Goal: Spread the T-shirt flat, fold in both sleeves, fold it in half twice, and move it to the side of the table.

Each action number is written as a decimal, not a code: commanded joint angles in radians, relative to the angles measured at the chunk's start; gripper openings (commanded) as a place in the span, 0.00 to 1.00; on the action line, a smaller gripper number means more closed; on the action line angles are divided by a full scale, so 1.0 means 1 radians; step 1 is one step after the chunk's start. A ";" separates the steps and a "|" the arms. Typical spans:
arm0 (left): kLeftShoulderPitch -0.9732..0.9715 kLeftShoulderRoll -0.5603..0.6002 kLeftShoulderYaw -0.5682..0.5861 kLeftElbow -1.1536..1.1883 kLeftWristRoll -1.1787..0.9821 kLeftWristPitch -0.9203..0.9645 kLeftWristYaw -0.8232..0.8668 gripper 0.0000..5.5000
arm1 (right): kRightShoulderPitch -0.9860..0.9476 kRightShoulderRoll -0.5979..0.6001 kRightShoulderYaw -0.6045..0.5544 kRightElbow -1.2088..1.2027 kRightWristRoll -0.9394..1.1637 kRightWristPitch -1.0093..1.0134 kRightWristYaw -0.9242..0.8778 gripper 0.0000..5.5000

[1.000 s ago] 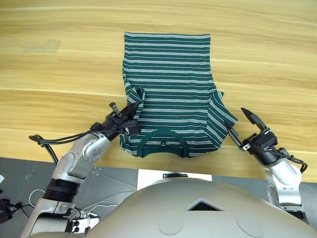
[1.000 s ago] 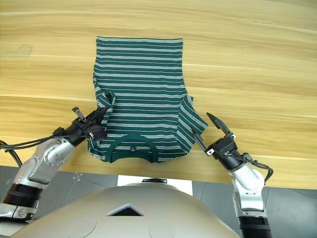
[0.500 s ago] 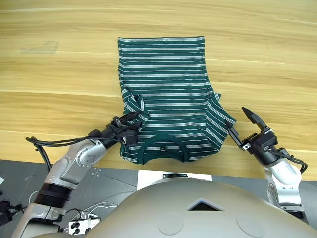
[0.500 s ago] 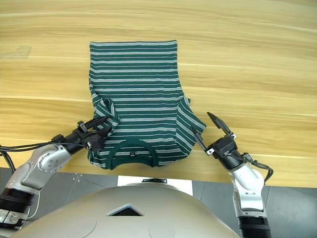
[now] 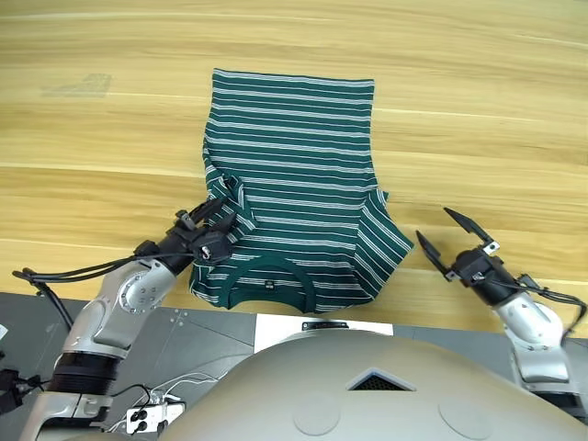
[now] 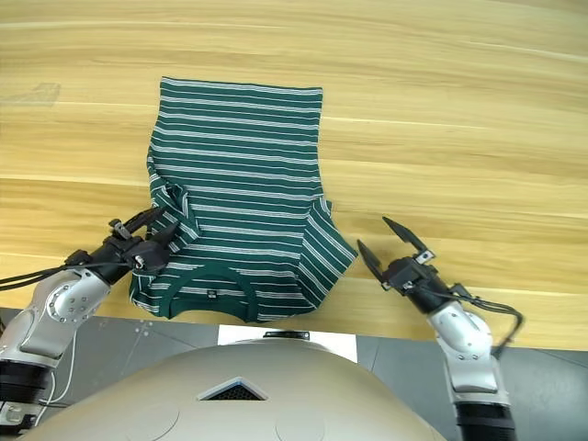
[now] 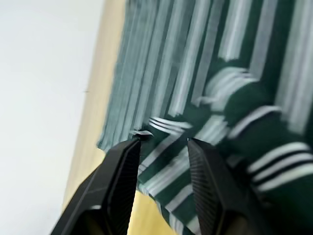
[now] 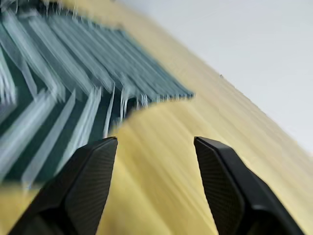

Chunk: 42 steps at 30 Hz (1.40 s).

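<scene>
T-shirt (image 5: 289, 175) lies on table (image 5: 478, 110), right jaws agape beside it

Grey floor (image 5: 216, 326) at near side; faint grey patch (image 5: 78, 85) far left.

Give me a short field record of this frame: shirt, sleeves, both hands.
T-shirt: green with stripes, lying on the table, collar toward the robot
left sleeve: folded in, bunched on the body
right sleeve: lying at a slant, sticking out past the side edge
left hand: at the shirt's left edge, by the folded sleeve
right hand: open, over bare table right of the right sleeve, apart from it
half folds: not yet done
</scene>
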 commanded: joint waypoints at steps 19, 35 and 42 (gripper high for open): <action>-0.151 -0.260 0.167 -0.189 -0.272 0.181 0.058 0.33 | -0.046 -0.096 0.187 0.040 -0.382 -0.047 -0.124 0.53; -0.169 -0.307 0.201 -0.189 -0.272 0.224 0.049 0.34 | -0.095 -0.107 0.259 0.085 -0.321 -0.031 -0.153 0.30; -0.157 -0.331 0.168 -0.200 -0.260 0.220 0.039 0.34 | -0.146 -0.105 0.287 0.140 -0.290 -0.031 -0.162 0.04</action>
